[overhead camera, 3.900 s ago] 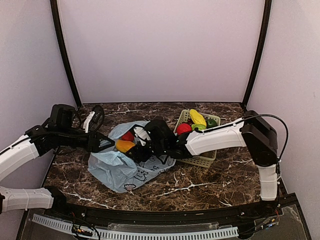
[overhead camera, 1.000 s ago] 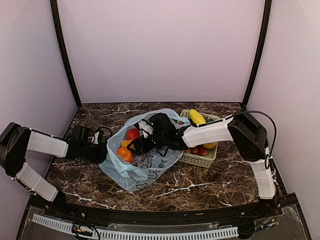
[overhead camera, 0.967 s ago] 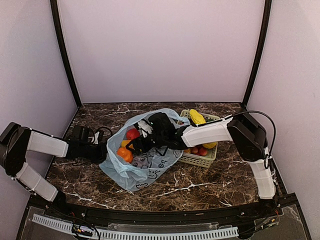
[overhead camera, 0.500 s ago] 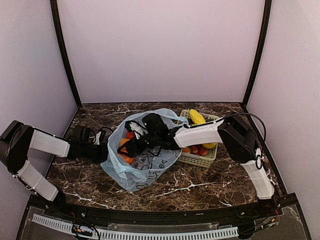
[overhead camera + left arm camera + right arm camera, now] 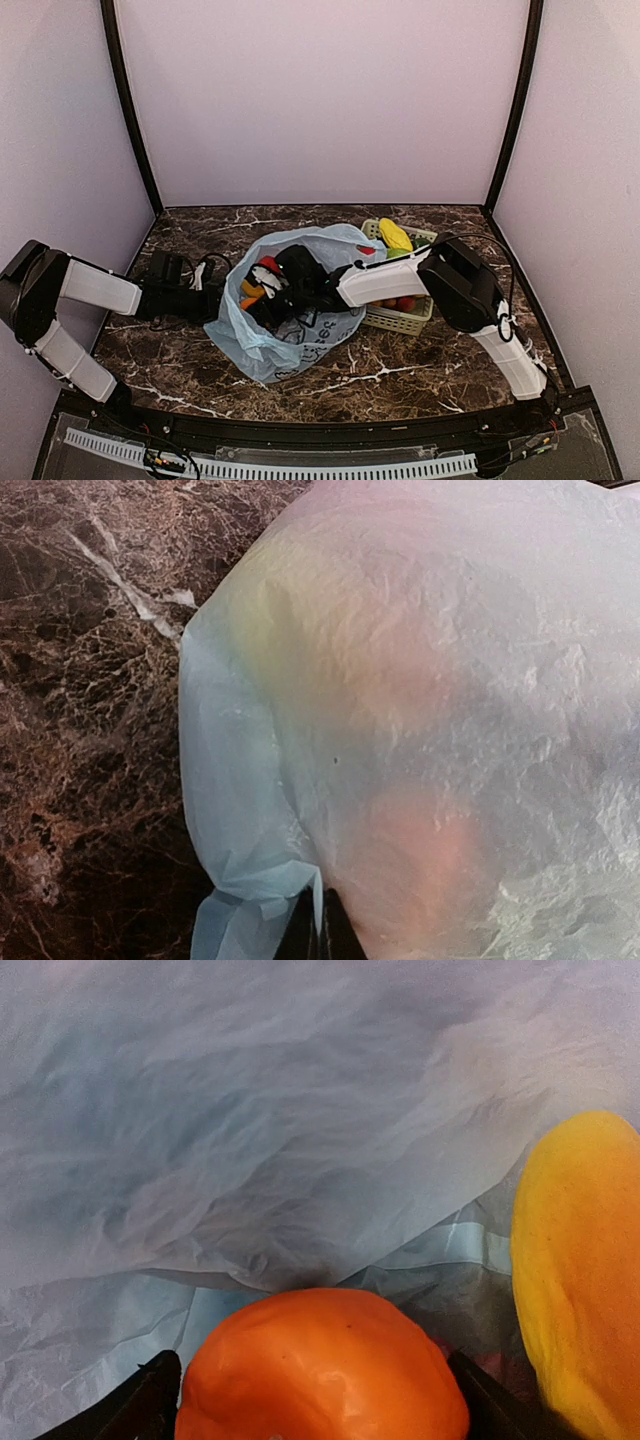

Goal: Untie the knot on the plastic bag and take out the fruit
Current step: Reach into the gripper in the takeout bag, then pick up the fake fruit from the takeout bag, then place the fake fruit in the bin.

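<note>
The light blue plastic bag (image 5: 270, 345) lies open-mouthed on the marble table; its knot is out of view. My left gripper (image 5: 212, 298) is shut on the bag's film at its left edge, and the thin blue sheet (image 5: 250, 810) runs down between the dark fingertips (image 5: 300, 935). My right gripper (image 5: 262, 295) is deep inside the bag. An orange fruit (image 5: 320, 1370) fills the gap between its black fingers (image 5: 150, 1400), touching both. A yellow mango-like fruit (image 5: 580, 1260) lies just to its right. A red fruit (image 5: 268, 263) shows at the bag's mouth.
A pale green lattice basket (image 5: 405, 320) stands right of the bag, against my right arm, with a yellow fruit (image 5: 395, 235) and red ones in it. Dark side posts and pale walls close in the table.
My right gripper has pushed further left and deeper into the bag and now sits around the orange fruit. The bag's film has risen around it. The left gripper has moved down.
</note>
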Tool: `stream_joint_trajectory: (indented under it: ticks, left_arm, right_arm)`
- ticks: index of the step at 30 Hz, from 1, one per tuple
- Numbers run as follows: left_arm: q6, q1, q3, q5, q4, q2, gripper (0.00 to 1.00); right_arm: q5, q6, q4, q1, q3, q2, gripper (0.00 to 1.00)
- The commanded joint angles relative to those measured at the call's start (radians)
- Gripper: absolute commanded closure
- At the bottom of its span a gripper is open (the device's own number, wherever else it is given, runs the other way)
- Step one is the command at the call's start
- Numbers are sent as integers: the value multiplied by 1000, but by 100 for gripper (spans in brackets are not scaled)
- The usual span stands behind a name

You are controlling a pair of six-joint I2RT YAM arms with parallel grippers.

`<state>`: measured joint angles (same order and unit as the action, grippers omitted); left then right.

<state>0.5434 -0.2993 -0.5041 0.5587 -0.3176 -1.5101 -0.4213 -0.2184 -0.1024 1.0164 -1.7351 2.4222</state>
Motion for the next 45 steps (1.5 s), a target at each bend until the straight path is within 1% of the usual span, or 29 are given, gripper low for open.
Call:
stream_joint_trajectory:
  ticks: [1,4,6,9,17,26,32,36,41,45]
  left_arm:
    - [6,-6,-8,-10,17,22,99]
    - [11,-6,-15,-43,41,36,99]
    - [16,-6,-23,-62,57,50,99]
    - [21,-6,-25,-90,65,82,99]
    - [8,8,-34,-117,76,93,99]
    - [17,157,-61,-75,55,89,99]
    - [1,205,-93,-108,82,104,99]
    - [-5,230,-113,-123,103,87,99]
    - [-4,244,-129,-137,116,63,99]
    - [-2,251,-136,-156,127,45,99]
  right_arm:
    - [19,9,-1,9,0,-9,22]
    - [17,6,-36,9,35,-39,34]
    - [11,2,-64,8,59,-63,40]
    - [1,1,-66,8,68,-96,44]
    - [77,-13,-126,9,197,-244,44]
    - [231,10,-148,5,442,-517,44]
    - [296,-3,-151,0,567,-648,44]
    - [289,-9,-154,-1,623,-717,44]
    - [201,14,-228,-1,734,-830,43]
    - [149,14,-243,0,789,-939,43]
